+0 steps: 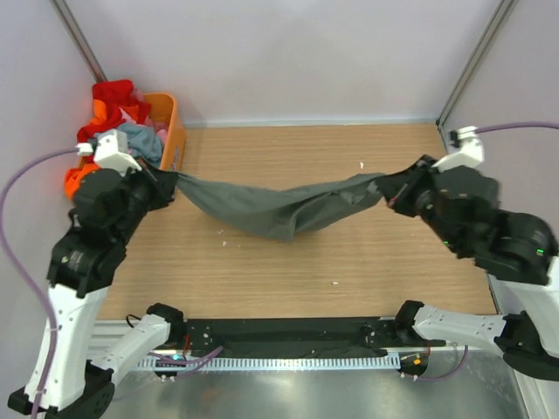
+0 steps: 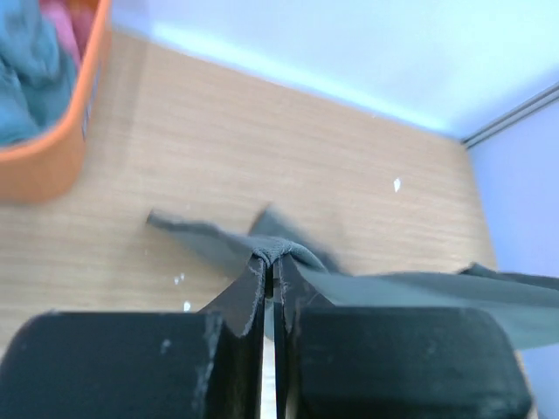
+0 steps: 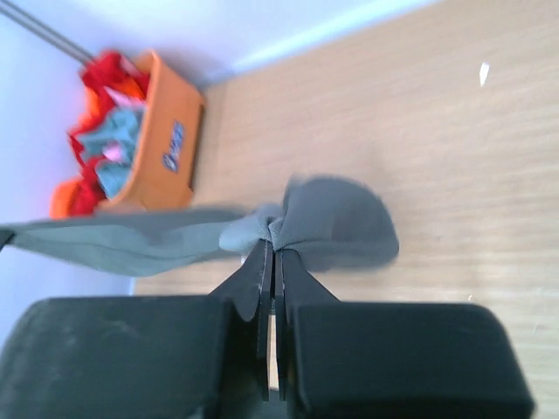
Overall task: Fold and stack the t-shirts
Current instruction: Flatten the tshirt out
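Plain dark grey cloth t-shirt: stretched, sagging, between left hand and right hand, each clenched on one end.

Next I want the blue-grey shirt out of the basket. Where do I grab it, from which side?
I'd grip the blue-grey shirt by its bunched top, from above: it lies heaped in the basket, whose walls block a sideways approach, and the red shirt crowds the far end. The left gripper is nearest but is shut on the grey shirt.
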`<state>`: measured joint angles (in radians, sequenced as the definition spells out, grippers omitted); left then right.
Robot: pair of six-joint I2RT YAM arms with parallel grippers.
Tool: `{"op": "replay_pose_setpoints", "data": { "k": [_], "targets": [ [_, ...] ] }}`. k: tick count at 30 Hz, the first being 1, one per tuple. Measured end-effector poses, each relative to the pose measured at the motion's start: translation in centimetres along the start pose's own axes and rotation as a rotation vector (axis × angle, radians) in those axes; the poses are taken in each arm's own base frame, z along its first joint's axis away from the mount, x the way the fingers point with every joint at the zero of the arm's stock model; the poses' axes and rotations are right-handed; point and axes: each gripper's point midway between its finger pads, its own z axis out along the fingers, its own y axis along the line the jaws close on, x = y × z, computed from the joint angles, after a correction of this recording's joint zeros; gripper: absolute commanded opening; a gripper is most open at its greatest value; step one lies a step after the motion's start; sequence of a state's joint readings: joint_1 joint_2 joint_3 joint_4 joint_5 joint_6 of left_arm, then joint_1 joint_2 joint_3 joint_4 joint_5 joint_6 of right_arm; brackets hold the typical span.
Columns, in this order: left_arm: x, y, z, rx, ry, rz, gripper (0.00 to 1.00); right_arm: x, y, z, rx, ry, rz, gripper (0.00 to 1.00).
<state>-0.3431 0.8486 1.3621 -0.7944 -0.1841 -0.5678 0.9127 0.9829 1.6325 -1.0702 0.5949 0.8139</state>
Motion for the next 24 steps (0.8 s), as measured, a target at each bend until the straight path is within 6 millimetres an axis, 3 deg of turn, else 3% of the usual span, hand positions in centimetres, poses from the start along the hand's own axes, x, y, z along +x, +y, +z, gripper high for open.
{"op": "replay_pose_setpoints", "data": {
  "k": [2,5,12,16,20,22,24],
  "targets": [
    [-2.5,-1.0,-2.0,0.032,-0.046,0.019,0.00,-3.1,0.1,-2.3,-0.022,-0.059,-0.004,0.01],
    [-5.3,-2.6,-4.9,0.097,-0.096,0.041,0.00,-5.7,0.1,-4.8,-0.060,-0.102,-0.017,0.01],
    [-7.4,-5.0,-10.0,0.235,-0.117,0.060,0.00,-6.4,-0.6,-8.7,-0.161,-0.076,-0.051,0.01],
    [-7.9,-6.2,-11.6,0.308,-0.122,0.062,0.00,-8.2,-1.1,-11.0,-0.187,-0.115,-0.036,0.01],
    [-7.0,-6.4,-10.4,0.310,-0.086,0.067,0.00,-10.4,-1.5,-10.8,-0.116,-0.191,-0.042,0.01],
    [-6.0,-6.2,-8.1,0.286,-0.046,0.071,0.00,-10.5,-1.4,-8.6,-0.022,-0.205,-0.094,0.01],
    [-4.1,-5.6,-4.1,0.232,0.027,0.081,0.00,-10.2,-0.8,-4.9,0.112,-0.203,-0.183,0.01]
  ]
}}
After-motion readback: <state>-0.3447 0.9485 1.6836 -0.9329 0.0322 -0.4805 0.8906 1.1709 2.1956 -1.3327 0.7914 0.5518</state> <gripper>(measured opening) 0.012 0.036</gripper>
